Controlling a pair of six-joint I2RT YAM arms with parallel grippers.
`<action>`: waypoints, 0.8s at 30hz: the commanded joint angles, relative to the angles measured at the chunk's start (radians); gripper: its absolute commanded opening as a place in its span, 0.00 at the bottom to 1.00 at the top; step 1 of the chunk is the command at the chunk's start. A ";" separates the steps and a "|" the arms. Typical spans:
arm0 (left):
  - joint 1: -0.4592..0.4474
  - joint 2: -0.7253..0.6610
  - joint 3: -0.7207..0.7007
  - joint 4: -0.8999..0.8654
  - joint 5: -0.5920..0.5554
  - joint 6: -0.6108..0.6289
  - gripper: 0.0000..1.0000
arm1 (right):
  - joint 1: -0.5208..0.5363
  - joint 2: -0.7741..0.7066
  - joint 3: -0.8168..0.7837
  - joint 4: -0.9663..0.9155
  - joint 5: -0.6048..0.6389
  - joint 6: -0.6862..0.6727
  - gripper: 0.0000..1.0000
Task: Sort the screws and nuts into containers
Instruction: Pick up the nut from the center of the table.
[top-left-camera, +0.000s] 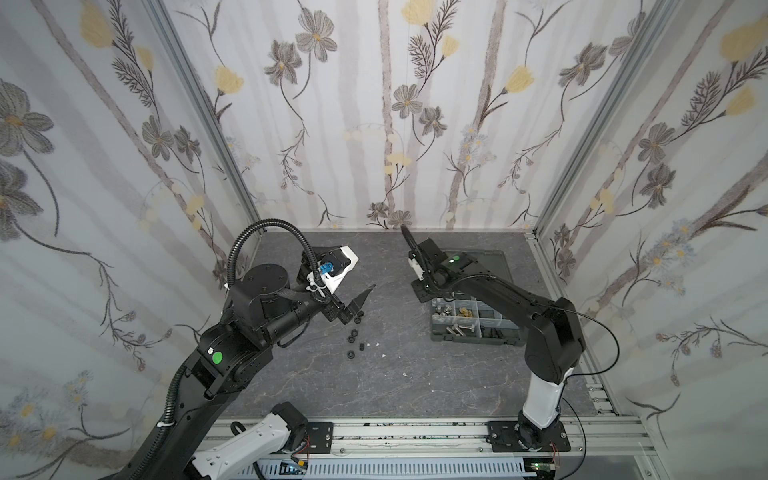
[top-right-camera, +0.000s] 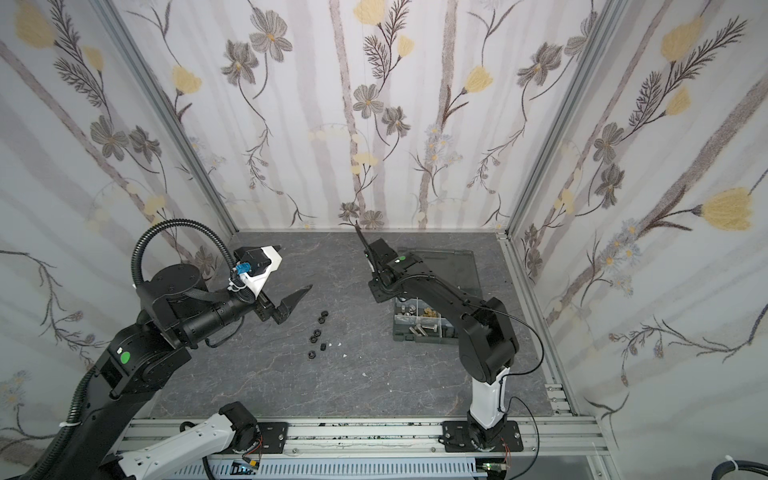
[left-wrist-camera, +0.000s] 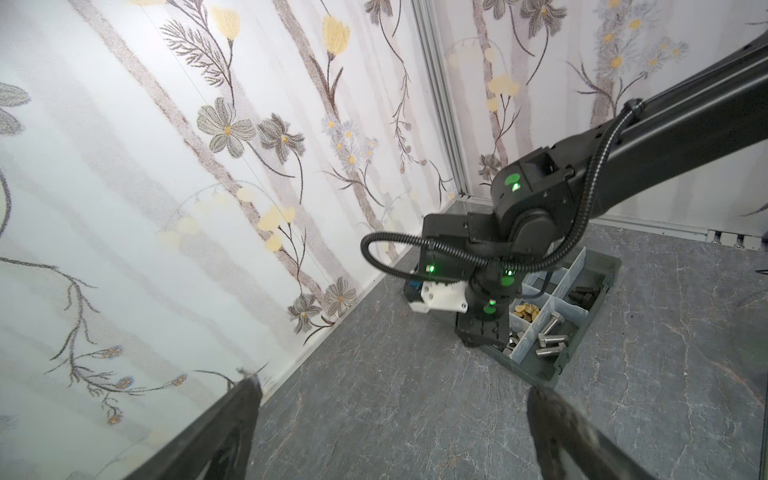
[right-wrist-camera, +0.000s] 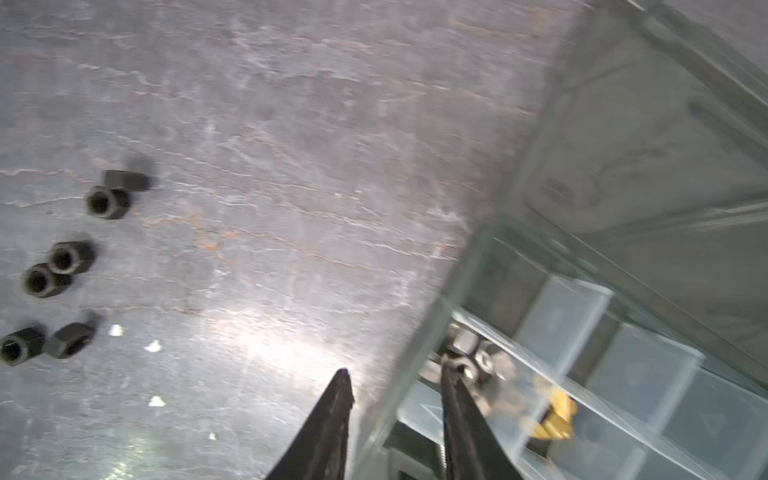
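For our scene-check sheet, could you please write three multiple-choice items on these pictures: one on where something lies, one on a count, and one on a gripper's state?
1. The loose black hex nuts lie: A) in the dark grey plastic organizer box; B) on the grey stone-patterned table; C) between gripper jaws.
2. How many of them are there? A) three; B) nine; C) six.
3. The left gripper is: A) open and empty; B) shut on one nut; C) shut, empty.
Answers: 1 B, they sit on bare table, apart from the box; 2 C, six show in both top views; 3 A, its fingers stand wide apart with nothing between them.
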 joint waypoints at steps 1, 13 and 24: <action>-0.001 -0.004 -0.002 0.047 0.002 -0.005 1.00 | 0.077 0.075 0.083 -0.012 -0.052 0.054 0.40; 0.000 -0.036 -0.033 0.070 0.011 0.003 1.00 | 0.301 0.285 0.241 -0.020 -0.115 0.106 0.44; -0.001 -0.051 -0.041 0.068 0.016 0.005 1.00 | 0.312 0.343 0.269 -0.036 -0.121 0.074 0.47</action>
